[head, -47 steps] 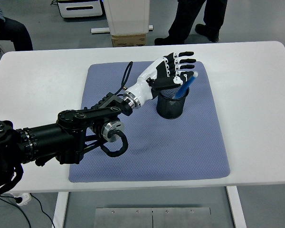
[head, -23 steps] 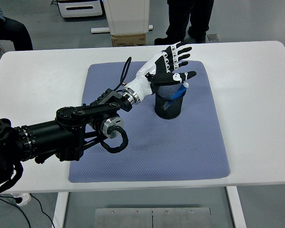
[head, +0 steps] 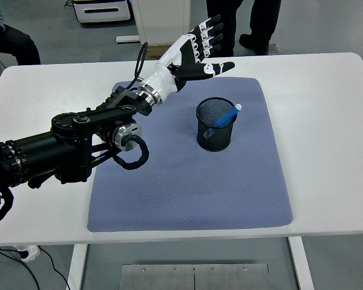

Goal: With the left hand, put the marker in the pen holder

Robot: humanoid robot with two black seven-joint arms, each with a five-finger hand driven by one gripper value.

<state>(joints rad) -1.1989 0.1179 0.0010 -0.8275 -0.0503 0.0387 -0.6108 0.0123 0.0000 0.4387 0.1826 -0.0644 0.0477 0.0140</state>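
Note:
A black mesh pen holder point(head: 216, 125) stands on the blue-grey mat point(head: 187, 181), right of centre. A blue marker point(head: 225, 116) with a white cap leans inside it, its tip poking over the right rim. My left hand point(head: 201, 48) is raised above and to the upper left of the holder, over the mat's far edge. Its fingers are spread and hold nothing. The black left arm stretches in from the lower left. My right arm does not show.
The white table point(head: 327, 121) carries the mat. A person's legs point(head: 254, 24) stand beyond the far edge. Another person sits at the top left corner point(head: 12, 42). A white pedestal and a cardboard box point(head: 160, 33) stand behind the table.
My left hand has lifted off the pen holder and drawn back to the upper left. The marker stays in the holder, leaning right.

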